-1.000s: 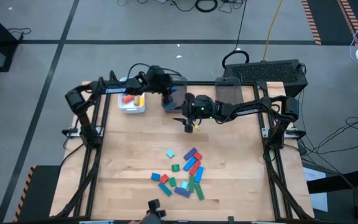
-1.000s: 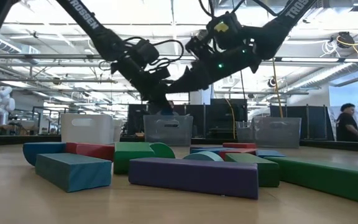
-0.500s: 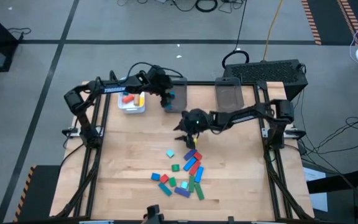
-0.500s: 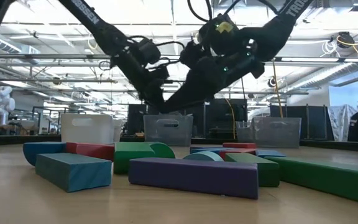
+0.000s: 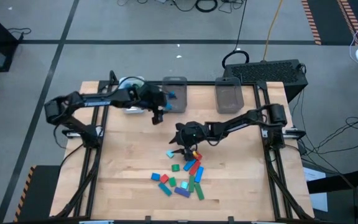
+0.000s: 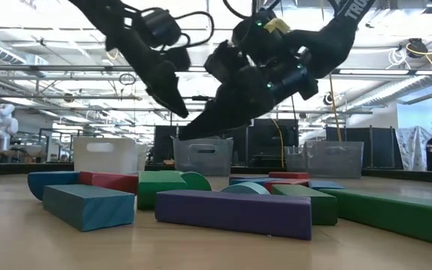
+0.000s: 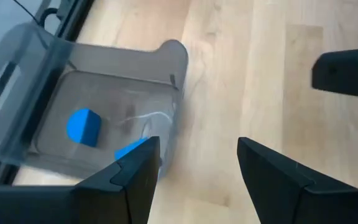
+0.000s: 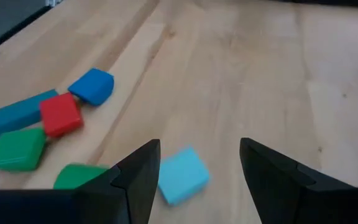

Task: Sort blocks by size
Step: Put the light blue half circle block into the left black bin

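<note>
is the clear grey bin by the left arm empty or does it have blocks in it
Not empty. The left wrist view shows two blue blocks lying on the floor of the clear grey plastic bin.

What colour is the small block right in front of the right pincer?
Light blue. The small block shows best in the right wrist view, lying just ahead of the open right pincer.

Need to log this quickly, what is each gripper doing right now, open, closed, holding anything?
Left gripper: jaws open, holding nothing, by the grey bin.
Right gripper: jaws open, empty, above the light blue block.
</note>
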Motion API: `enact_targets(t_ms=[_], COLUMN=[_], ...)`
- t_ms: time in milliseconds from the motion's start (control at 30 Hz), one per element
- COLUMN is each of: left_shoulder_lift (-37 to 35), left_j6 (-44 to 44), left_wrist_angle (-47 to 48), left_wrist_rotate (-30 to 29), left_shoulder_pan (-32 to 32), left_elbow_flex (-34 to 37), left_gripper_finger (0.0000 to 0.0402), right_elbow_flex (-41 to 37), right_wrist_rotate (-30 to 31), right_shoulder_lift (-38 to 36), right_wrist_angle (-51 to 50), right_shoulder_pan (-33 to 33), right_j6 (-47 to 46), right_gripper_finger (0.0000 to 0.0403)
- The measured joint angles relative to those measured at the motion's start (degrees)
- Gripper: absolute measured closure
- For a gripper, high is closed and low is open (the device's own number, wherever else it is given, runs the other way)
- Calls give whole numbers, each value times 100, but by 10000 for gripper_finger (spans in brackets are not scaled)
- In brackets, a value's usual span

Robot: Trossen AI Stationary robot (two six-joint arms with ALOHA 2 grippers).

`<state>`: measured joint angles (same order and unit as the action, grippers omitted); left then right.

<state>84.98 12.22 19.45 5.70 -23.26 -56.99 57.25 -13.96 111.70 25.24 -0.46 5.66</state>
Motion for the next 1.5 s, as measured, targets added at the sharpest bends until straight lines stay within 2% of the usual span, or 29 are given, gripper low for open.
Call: enact_targets(t_ms=[133, 300, 533, 667, 833, 1000, 1233, 1333, 1500], left_shoulder_lift=[-381, -663, -621, -620, -620, -620, -620, -620, -620], left_j6=[-427, -898, -1338, -1346, -1349, -1527, -1599, -1600, -1607], left_wrist_angle=[-288, -395, -593, -710, -891, -825, -746, -746, -741], left_wrist_rotate=[-47, -340, -799, -1122, -1259, -1347, -1356, -1376, -1403], left_shoulder_pan=[262, 658, 1214, 1460, 1586, 1590, 1590, 1590, 1594], left_elbow_flex=[517, 979, 1127, 1130, 1127, 1127, 1125, 1125, 1125], left_gripper_finger=[183, 183, 183, 183, 183, 183, 183, 183, 183], right_elbow_flex=[137, 151, 151, 153, 431, 891, 929, 929, 929], right_wrist_rotate=[6, -56, -141, -281, -418, -571, -588, -602, -608], right_shoulder_lift=[199, 240, 240, 240, 457, 922, 1021, 1021, 1018], right_wrist_angle=[-257, -393, -422, -379, -405, -990, -1045, -1057, -1117], right_shoulder_pan=[82, 113, 90, 53, 30, 32, -22, -45, -77], right_j6=[321, 648, 1005, 1048, 1118, 1137, 1136, 1125, 1044], right_gripper_finger=[192, 164, 117, 109, 108, 108, 112, 129, 186])
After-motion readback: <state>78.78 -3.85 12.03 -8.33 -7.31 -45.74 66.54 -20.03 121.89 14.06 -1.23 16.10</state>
